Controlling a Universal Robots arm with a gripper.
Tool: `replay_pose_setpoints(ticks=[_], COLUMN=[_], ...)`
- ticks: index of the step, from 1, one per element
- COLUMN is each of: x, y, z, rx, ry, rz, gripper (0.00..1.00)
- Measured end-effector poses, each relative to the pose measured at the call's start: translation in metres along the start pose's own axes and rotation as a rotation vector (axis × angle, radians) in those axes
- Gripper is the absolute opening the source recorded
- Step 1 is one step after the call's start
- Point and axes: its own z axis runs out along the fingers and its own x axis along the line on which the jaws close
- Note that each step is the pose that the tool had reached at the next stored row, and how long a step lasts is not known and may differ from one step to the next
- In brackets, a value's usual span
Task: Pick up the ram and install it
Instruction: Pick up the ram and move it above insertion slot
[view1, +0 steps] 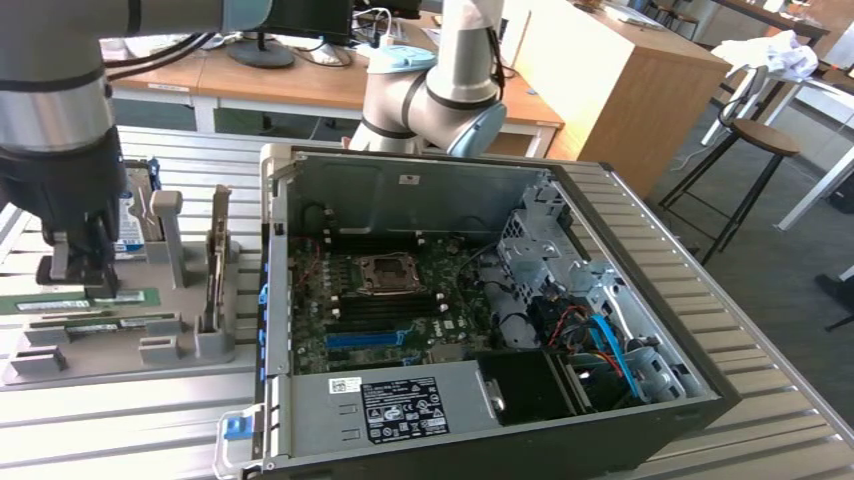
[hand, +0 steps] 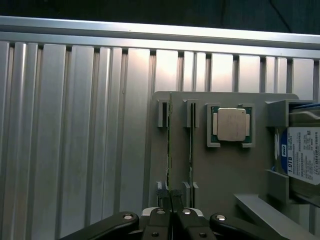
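Two green sticks are on edge at a grey holder (view1: 200, 345) on the slatted aluminium table (view1: 134, 420), toward the exterior view's left, and the gripper (view1: 83, 275) holds one of them, the ram (view1: 134, 296), partway along its length, lifted out of its slots, with the second stick (view1: 67, 328) still in the holder just beside it. An upright expansion card (view1: 220, 250) stands at the holder's far edge, between the ram and the open computer case (view1: 400, 190), whose motherboard (view1: 387, 310) lies well apart toward the exterior view's right. In the wrist view the gripper (hand: 172, 202) has its jaws drawn almost together in line with the ram (hand: 169, 145), and I judge them pinched on its thin faces while it hangs clear of its slots; the second stick (hand: 190, 150) runs parallel close by, then a processor (hand: 231, 124) in its cradle and a hard drive (hand: 304, 155) beyond. The ram looks light and stiff but thin and brittle, with small chips on its faces, so a hold on the flat sides with modest force seems right, leaving the contact edge free. Room is tight sideways, given the neighbouring stick and slot posts; straight above the holder it looks open, while the card and the case wall are edges to mind
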Motion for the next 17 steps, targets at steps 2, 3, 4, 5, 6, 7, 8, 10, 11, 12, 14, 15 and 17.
replay_pose_setpoints(ticks=[2,3,4,5,6,7,8,10,11,12,14,15,17], x=[0.0,0.0,0.0,0.0,0.0,0.0,0.0,0.0,0.0,0.0,-0.001,-0.001,-0.001], y=[0.0002,0.0003,0.0003,0.0004,0.0005,0.0006,0.0006,0.0008,0.0009,0.001,0.0012,0.0013,0.0015], z=[-0.0046,-0.0069,-0.0086,-0.0102,-0.0119,-0.0138,-0.0155,-0.0188,-0.0208,-0.0231,-0.0278,-0.0307,-0.0364], rx=[0.0,0.0,0.0,0.0,0.0,0.0,0.0,0.0,0.0,0.0,0.0,0.0,0.0], ry=[0.0,0.0,0.0001,0.0,0.0,0.0,0.0,0.0,0.0,0.0,0.0,-0.0001,0.0], rz=[0.0,0.0,0.0,0.0,0.001,0.001,0.001,0.001,0.001,0.001,0.001,0.002,0.002], gripper=[0.11,0.11,0.11,0.11,0.11,0.11,0.11,0.11,0.11,0.11,0.11,0.11,0.11])
